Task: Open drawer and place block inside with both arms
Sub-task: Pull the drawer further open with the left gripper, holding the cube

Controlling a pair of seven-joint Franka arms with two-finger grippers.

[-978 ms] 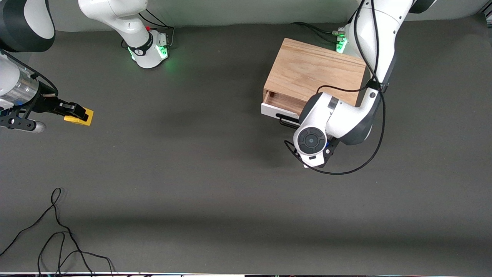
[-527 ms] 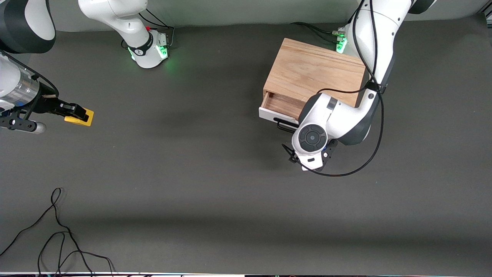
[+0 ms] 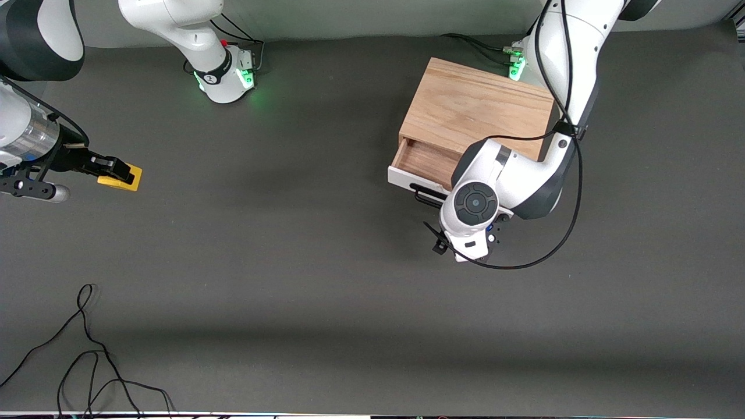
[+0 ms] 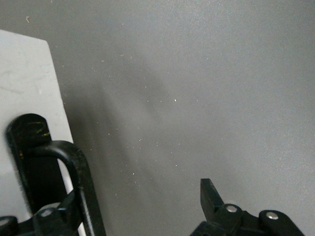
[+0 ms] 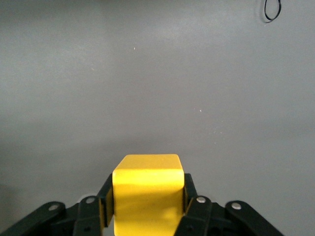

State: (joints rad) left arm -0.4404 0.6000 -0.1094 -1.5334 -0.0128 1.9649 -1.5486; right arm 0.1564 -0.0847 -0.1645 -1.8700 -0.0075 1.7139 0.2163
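The drawer (image 3: 420, 162) stands part open from the light wooden box (image 3: 477, 107); its white front panel (image 3: 401, 178) and black bar handle (image 3: 424, 196) face the front camera. The left arm's wrist (image 3: 474, 209) covers the left gripper in the front view. In the left wrist view the left gripper (image 4: 140, 199) is open, and the handle (image 4: 81, 182) lies between the jaws close to one finger, against the white panel (image 4: 27, 88). My right gripper (image 3: 112, 167) is shut on the yellow block (image 3: 123, 177) at the right arm's end of the table; the block also shows in the right wrist view (image 5: 147, 189).
A loose black cable (image 3: 87, 349) lies in loops near the front edge at the right arm's end. The left arm's own cable (image 3: 541, 253) hangs in a loop beside the drawer. The two arm bases (image 3: 224, 78) stand at the back edge.
The drawer has slid farther out of the box toward the front camera, and the left arm's wrist moved with it. The right gripper with the block has stayed nearly still.
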